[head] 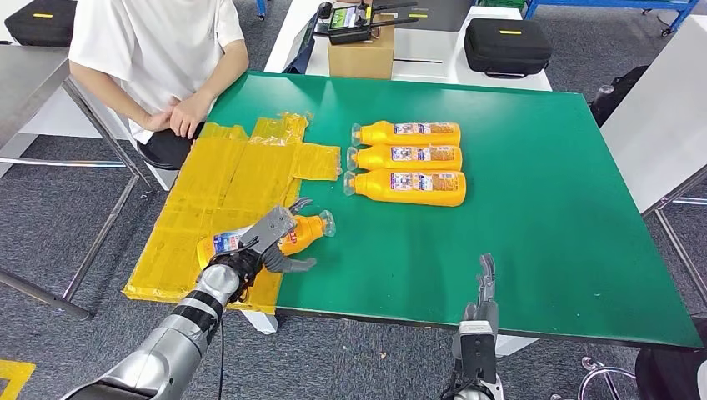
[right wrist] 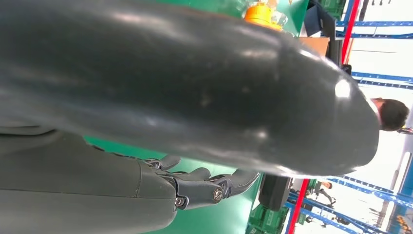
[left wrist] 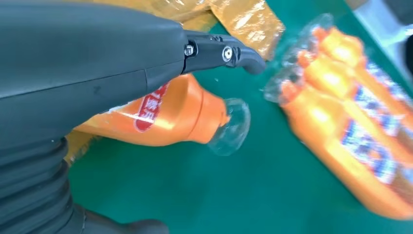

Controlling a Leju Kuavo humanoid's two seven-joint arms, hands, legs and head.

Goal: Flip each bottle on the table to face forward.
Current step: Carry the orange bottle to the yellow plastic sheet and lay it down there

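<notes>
One bottle is grasped in our left hand at the desk's near left edge, partly over yellow wrapping. Our right hand hangs released (fingers straight, nothing held). Three bottles lie side by side, labels up. We judge the smooth body may slip or roll off the edge during rotation.

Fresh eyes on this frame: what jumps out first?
The left hand grips an orange bottle lying at the table's near left edge, half over a yellow plastic sheet. Three more orange bottles lie side by side mid-table on the green table, caps pointing left. The right hand hovers at the near edge holding nothing, and a person sits at the far left corner.
</notes>
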